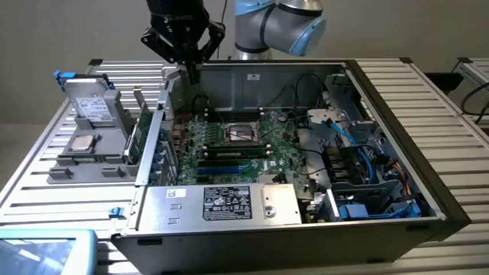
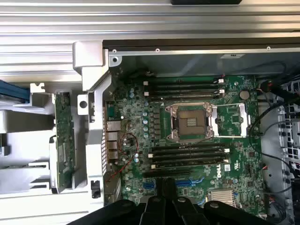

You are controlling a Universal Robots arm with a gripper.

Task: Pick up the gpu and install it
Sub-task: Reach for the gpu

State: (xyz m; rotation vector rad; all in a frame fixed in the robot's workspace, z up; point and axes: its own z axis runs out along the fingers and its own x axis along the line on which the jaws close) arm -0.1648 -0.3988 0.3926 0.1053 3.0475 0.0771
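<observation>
The gripper (image 1: pixel 191 73), jaws pressed together on nothing, hangs at the upper left of the exterior view, above the open computer case (image 1: pixel 267 252). The gpu (image 1: pixel 136 134) stands on edge in a grey rack (image 1: pixel 84 169) at centre left, near a hard drive (image 1: pixel 80 143). The case's left wall separates the gpu from the motherboard (image 1: pixel 275 154).

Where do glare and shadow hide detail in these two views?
Exterior view: the drive bays sit in shadow, while the silver labelled plate is evenly lit. Wrist view: the slatted table is bright and nearly washed out, the gripper reads as a dark silhouette, the motherboard is evenly lit.
</observation>
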